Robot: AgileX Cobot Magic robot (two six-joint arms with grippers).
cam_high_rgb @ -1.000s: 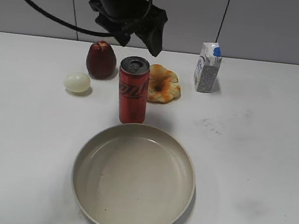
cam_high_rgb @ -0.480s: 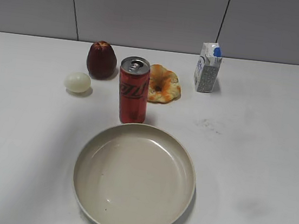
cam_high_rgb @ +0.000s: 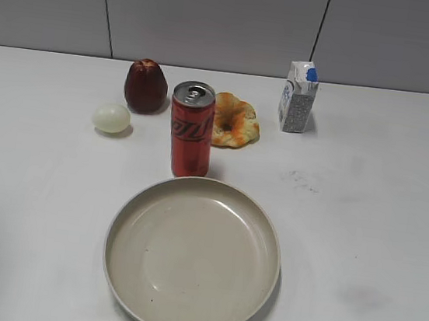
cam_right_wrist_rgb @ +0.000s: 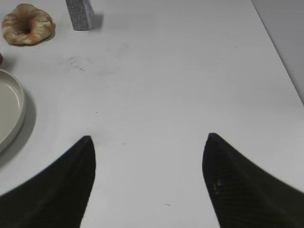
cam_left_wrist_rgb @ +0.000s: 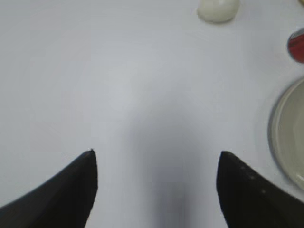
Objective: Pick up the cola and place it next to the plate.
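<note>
My left gripper (cam_left_wrist_rgb: 154, 190) hangs over bare table (cam_left_wrist_rgb: 95, 71) with its jaws spread wide and nothing between them; my right gripper (cam_right_wrist_rgb: 147, 183) is the same, parted and empty over the white surface. From the left gripper, the plate (cam_left_wrist_rgb: 285, 137) lies off to my right, and beyond it, further ahead, a red sliver of the cola (cam_left_wrist_rgb: 297, 45) shows at the frame's edge. In the exterior view the cola (cam_high_rgb: 191, 130) stands upright just behind the plate's far rim (cam_high_rgb: 200, 184), seemingly already next to it, with neither arm in sight. My worry is tipping: the can is tall and slim, so a careless sweep through here could topple it onto the plate. Things crowd its far side: the bread ring (cam_high_rgb: 235, 121) just beside it, the dark red fruit (cam_high_rgb: 145, 85) and pale egg (cam_high_rgb: 111, 117) near, and the milk carton (cam_high_rgb: 297, 97) well apart.
</note>
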